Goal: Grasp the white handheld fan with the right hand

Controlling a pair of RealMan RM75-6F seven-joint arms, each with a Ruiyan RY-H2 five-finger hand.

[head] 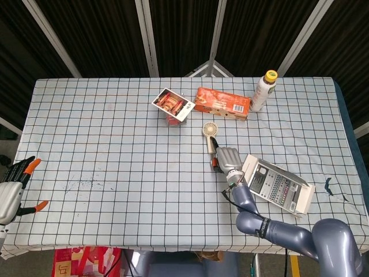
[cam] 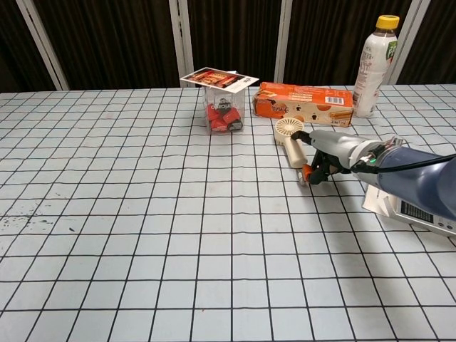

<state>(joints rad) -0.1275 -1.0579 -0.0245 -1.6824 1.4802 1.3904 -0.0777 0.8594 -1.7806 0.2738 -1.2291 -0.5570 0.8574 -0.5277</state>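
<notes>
The white handheld fan (head: 210, 136) lies flat on the checked cloth, its round head (cam: 288, 129) toward the orange box and its handle (cam: 295, 154) pointing to the near edge. My right hand (head: 226, 158) sits just right of the handle, also visible in the chest view (cam: 329, 149). Its fingers reach the handle's upper part and its orange-tipped thumb is at the lower end. The handle is not enclosed and the fan rests on the table. My left hand (head: 11, 187) hangs off the table's front left corner, fingers spread, holding nothing.
A white printed box (head: 278, 184) lies right beside my right forearm. Behind the fan stand an orange snack box (head: 222, 103), a clear cup of red packets under a card (head: 172, 105), and a white bottle with a yellow cap (head: 263, 91).
</notes>
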